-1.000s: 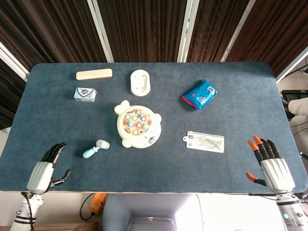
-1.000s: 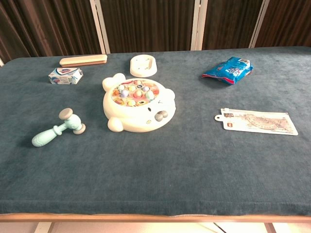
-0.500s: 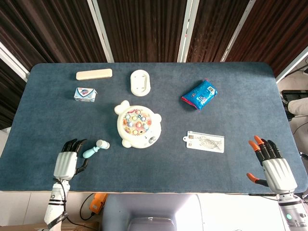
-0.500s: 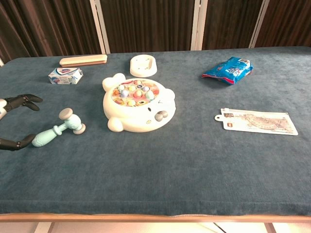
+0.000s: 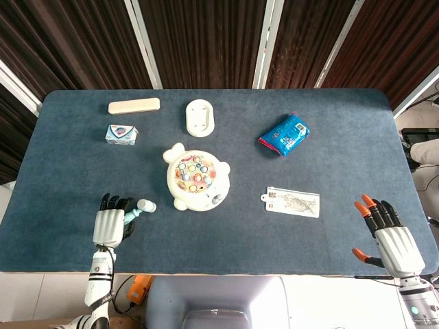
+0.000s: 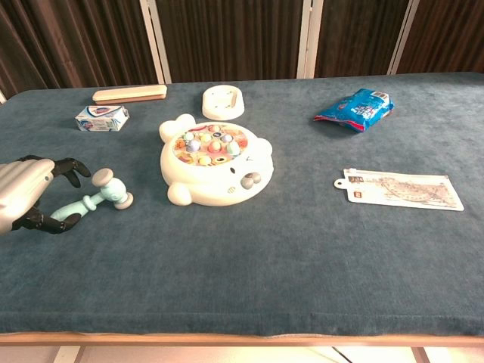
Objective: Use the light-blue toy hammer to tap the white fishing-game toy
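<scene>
On the dark blue cloth-covered bench (image 5: 329,137), middle-left: white animal-shaped plastic fishing-game toy (image 5: 196,180), with small multicoloured fish pieces (image 6: 211,143) sitting in its round well. Empty white oval dish (image 5: 200,117) sits behind it, apart.

Light-blue toy hammer with grey-ended head (image 6: 100,195) lies flat to the left of the fishing toy, not touching it, head end toward the toy.

Left robot hand (image 6: 29,194) is over the hammer's handle end, fingers curled above the handle and thumb below it. Chest view shows a gap on the finger side only, so it's around the handle, not closed on it; holding nothing. Head view has the hand covering only the handle's end, head and most of the handle visible (image 5: 140,208).

Right robot hand (image 5: 387,235) only shows in the head view, at the near right bench edge: fingers spread, orange tips, nothing in it.

Other items: pale wooden block (image 5: 134,105) at far left, small blue-and-white box (image 5: 121,133) just in front of it, blue snack packet (image 5: 284,134) at far right, flat clear pouch with a printed card (image 5: 293,202) right of the fishing toy, well apart.

Chest view alone shows the wooden front edge of the bench (image 6: 227,339).
</scene>
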`<state>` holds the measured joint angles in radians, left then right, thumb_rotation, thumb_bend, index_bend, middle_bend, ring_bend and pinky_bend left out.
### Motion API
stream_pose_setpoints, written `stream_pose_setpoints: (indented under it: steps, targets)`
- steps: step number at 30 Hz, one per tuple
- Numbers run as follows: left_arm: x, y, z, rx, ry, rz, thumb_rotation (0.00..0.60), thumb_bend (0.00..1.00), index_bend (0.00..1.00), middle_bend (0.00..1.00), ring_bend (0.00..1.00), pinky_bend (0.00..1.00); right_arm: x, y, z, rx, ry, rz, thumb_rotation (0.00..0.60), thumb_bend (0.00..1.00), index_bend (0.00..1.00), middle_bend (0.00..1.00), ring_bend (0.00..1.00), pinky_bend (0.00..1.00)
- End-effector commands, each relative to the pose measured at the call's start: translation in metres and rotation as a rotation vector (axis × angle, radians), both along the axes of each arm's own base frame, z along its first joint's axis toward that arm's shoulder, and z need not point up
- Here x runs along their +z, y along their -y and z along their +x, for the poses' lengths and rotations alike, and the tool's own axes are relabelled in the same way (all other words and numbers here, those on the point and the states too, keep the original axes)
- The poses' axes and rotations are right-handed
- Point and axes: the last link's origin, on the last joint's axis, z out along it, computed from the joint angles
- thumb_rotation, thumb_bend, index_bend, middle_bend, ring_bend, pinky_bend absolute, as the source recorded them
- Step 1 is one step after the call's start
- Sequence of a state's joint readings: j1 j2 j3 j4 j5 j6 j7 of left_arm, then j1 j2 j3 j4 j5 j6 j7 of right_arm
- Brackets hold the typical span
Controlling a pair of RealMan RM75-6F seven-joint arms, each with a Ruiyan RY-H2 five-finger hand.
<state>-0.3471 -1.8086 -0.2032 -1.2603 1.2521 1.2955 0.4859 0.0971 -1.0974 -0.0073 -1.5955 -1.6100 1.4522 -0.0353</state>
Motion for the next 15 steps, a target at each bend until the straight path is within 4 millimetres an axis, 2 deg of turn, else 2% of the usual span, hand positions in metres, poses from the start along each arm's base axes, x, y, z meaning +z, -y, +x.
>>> stream_pose_setpoints:
  steps: [1,15]
  targets:
    - [-0.003,-0.005,0.005,0.008,-0.016,0.0,0.596,0.31,0.29,0.32,0.18,0.1,0.0,0.0,0.0,0.0,0.002,0.002,0.6,0.27,0.0,0.0,0.0,0.0]
    - [-0.01,-0.015,0.021,-0.008,-0.064,0.006,0.598,0.31,0.33,0.34,0.2,0.1,0.001,0.0,-0.001,-0.002,0.002,0.004,0.6,0.27,0.0,0.0,0.0,0.0]
